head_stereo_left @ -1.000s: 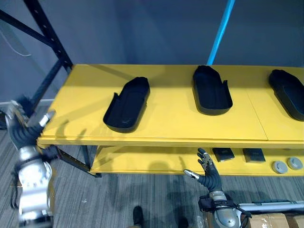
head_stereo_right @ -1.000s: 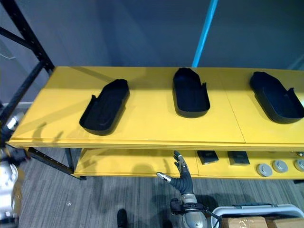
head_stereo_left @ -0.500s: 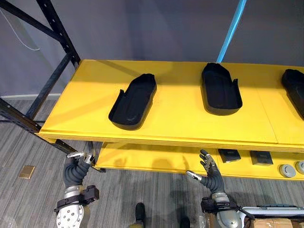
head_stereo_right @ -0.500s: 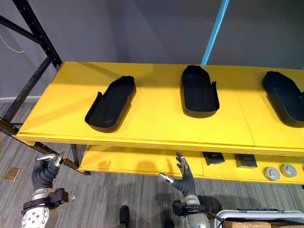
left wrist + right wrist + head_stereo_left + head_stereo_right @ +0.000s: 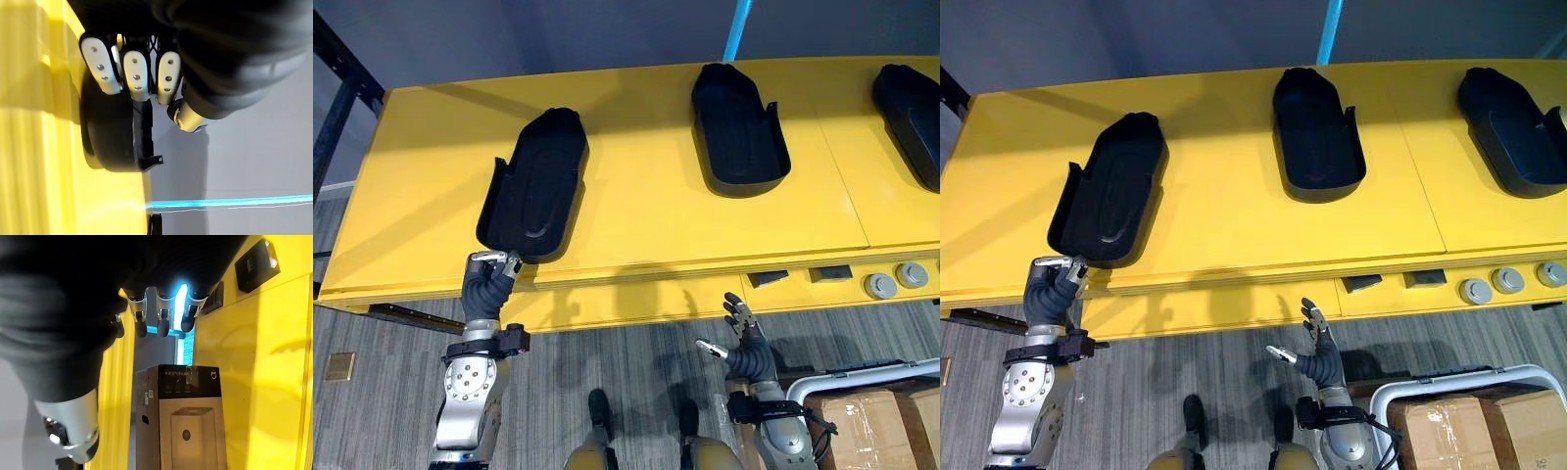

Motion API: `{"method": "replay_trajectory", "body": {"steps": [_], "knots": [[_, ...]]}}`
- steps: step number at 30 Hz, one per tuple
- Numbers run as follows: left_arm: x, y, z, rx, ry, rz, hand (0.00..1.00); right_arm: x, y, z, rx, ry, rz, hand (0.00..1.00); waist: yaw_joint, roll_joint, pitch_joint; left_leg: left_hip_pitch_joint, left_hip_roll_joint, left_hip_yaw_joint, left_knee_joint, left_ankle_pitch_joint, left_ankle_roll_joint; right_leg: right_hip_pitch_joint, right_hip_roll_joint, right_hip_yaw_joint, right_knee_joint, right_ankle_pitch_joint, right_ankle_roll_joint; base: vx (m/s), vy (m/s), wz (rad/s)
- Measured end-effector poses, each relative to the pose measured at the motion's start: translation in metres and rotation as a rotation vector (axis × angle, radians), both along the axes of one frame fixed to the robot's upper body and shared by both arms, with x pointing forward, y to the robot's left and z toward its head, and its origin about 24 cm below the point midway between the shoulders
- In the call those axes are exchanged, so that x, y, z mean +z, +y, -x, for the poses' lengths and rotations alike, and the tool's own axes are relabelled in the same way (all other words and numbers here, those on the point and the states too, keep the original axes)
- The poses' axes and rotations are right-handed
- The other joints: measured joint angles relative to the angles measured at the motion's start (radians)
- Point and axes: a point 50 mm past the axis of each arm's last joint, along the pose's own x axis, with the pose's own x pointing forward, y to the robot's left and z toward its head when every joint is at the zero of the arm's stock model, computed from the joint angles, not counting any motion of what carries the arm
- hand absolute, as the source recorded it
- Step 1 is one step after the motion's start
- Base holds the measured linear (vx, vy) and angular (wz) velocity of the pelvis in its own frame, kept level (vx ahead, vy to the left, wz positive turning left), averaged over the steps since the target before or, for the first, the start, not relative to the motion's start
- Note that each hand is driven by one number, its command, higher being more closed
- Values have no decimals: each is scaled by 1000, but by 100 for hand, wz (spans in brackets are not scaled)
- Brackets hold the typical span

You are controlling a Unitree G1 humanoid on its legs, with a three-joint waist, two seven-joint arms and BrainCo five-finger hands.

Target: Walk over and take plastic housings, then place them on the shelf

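Right hand (image 5: 747, 354) low before yellow shelf (image 5: 636, 230), fingers spread, empty. Left hand (image 5: 487, 284) at near end of leftmost black plastic housing (image 5: 533, 186); grip we cannot tell. Housing lies on shelf, hollow up, long axis near-to-far, rounded end near. We judge it light, stiff, slick: pinch near rim wall. Second housing (image 5: 736, 132), third housing (image 5: 913, 108) beyond, rightward.

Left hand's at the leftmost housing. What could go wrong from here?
1. The left hand reaches the leftmost housing only at its near end, by the shelf edge. A one-ended pull could tip it or drag it off.
2. The right hand hangs open, lower than that edge. Raised straight up, it may catch the shelf.
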Motion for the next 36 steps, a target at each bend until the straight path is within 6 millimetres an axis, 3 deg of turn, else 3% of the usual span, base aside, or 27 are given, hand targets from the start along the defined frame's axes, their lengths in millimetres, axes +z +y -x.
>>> {"method": "replay_trajectory", "body": {"steps": [11,19,32,36], "knots": [[2,-2,-12,-61,-9,-23,100,4,1,-5,13,-22,2,0,2,3,25,-29,6,4,0,2,3,-33,7,6,0,12,-1,-9,-7,-2],[7,-3,-28,-69,-31,-44,100,12,3,-14,37,-58,-10,0,32,4,27,-50,10,25,-4,-1,-4,-68,10,37,-6,29,7,-60,9,-10],[18,-8,-53,-54,-46,-31,100,10,12,-15,77,-52,-16,0,32,3,28,-81,14,27,-4,-4,-7,-90,12,58,-41,76,14,-65,19,-2],[27,-11,-60,-62,-63,-15,100,10,15,-15,89,-50,-19,0,30,1,29,-101,13,27,-4,-20,-28,-92,12,59,-73,91,15,-50,31,7]]}}
